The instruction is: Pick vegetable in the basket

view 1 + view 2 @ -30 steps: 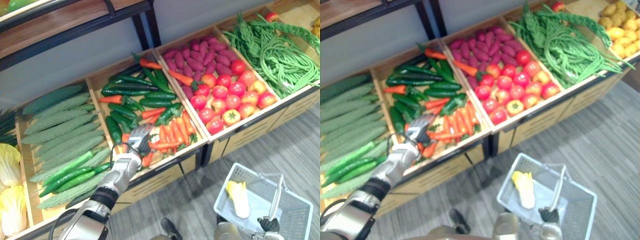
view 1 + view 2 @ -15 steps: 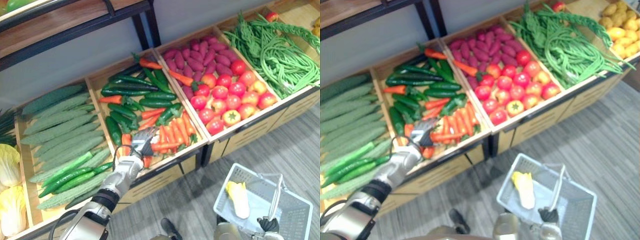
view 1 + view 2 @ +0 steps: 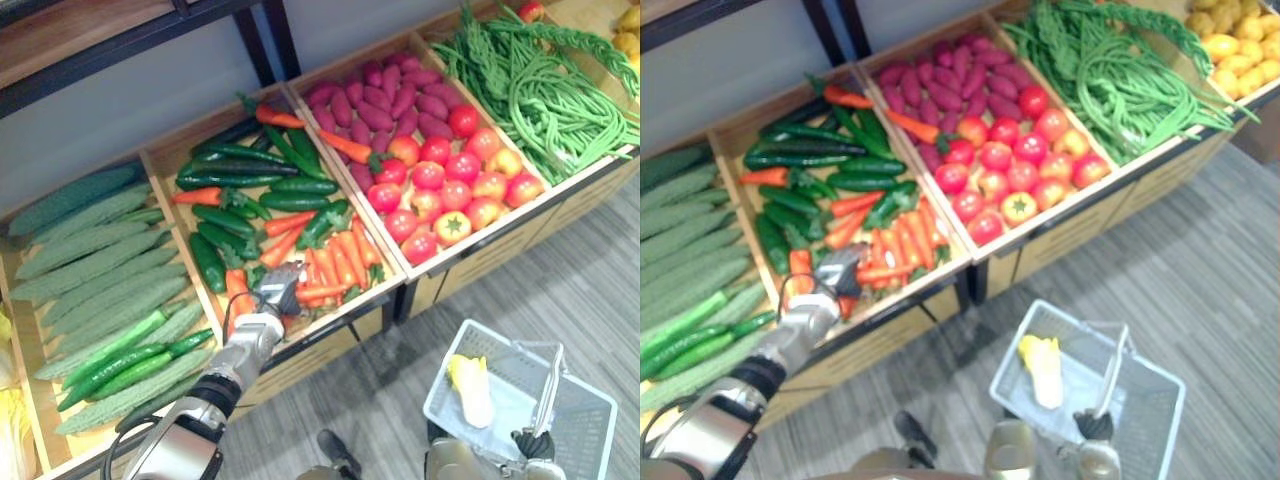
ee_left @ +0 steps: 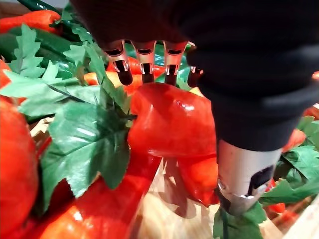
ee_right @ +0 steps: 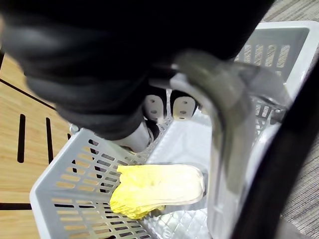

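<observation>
Left wrist view has the left hand's [image 4: 144,57] fingers arched over a glossy, rounded red pepper [image 4: 172,122], thumb on its near side, still open around it at the near end of the carrot bin [image 3: 342,320]. That slick skin could slip free on the lift, and the crinkly green leaves [image 4: 84,144] crowding it may snag. Right hand [image 5: 164,107] is curled round the smooth handle [image 5: 219,114] of the slotted basket [image 3: 445,370], near right, with a pale cabbage [image 3: 470,385] inside.

A grey striped carpet floor [image 3: 580,270] runs along a long wooden stand [image 3: 470,275]. Plank dividers split the stand into slanted bins, and its front panels are cut with dark slots. Behind it is a pale grey-blue wall [image 3: 120,120], with a dark-framed wooden shelf [image 3: 90,25] above. The light is bright and even.
</observation>
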